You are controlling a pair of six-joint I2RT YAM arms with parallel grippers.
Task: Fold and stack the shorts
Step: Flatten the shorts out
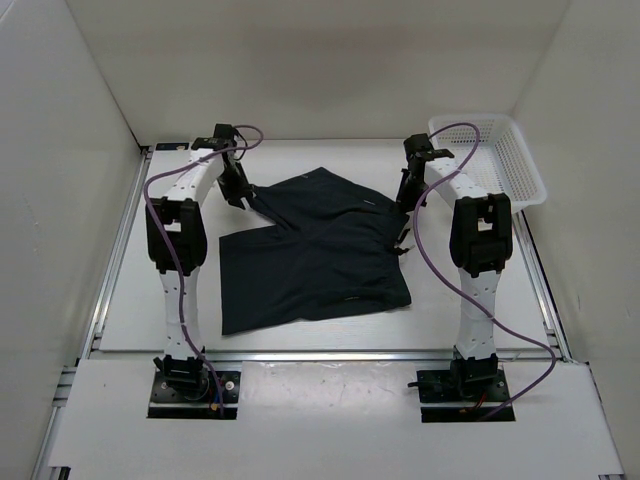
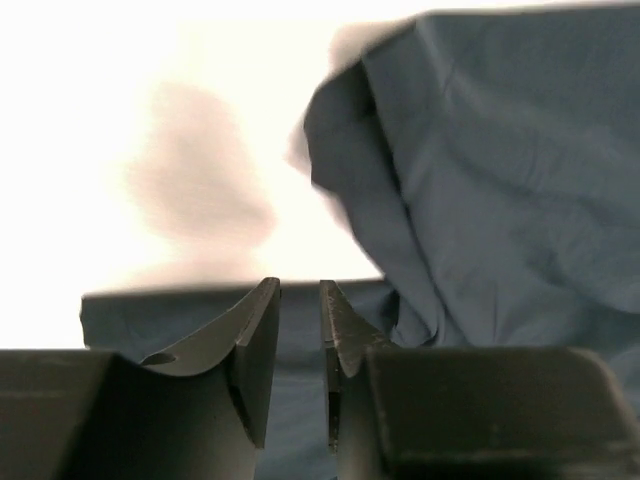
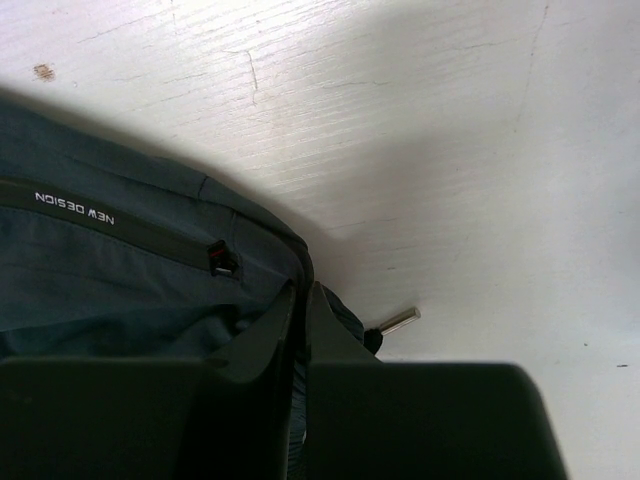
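The dark navy shorts [image 1: 310,255] lie spread on the white table, a fold of cloth bunched at their far left corner. My left gripper [image 1: 245,197] hovers at that corner. In the left wrist view its jaws [image 2: 300,285] stand slightly apart with nothing between them, and the shorts [image 2: 480,180] rise in a rumpled fold to the right. My right gripper [image 1: 403,235] is at the shorts' right edge. The right wrist view shows it [image 3: 302,288] shut on the waistband of the shorts [image 3: 100,280], next to a zip pocket and a metal drawstring tip [image 3: 398,320].
A white mesh basket [image 1: 520,170] stands at the back right corner, beyond the right arm. White walls enclose the table on three sides. Aluminium rails run along the table's left, right and near edges.
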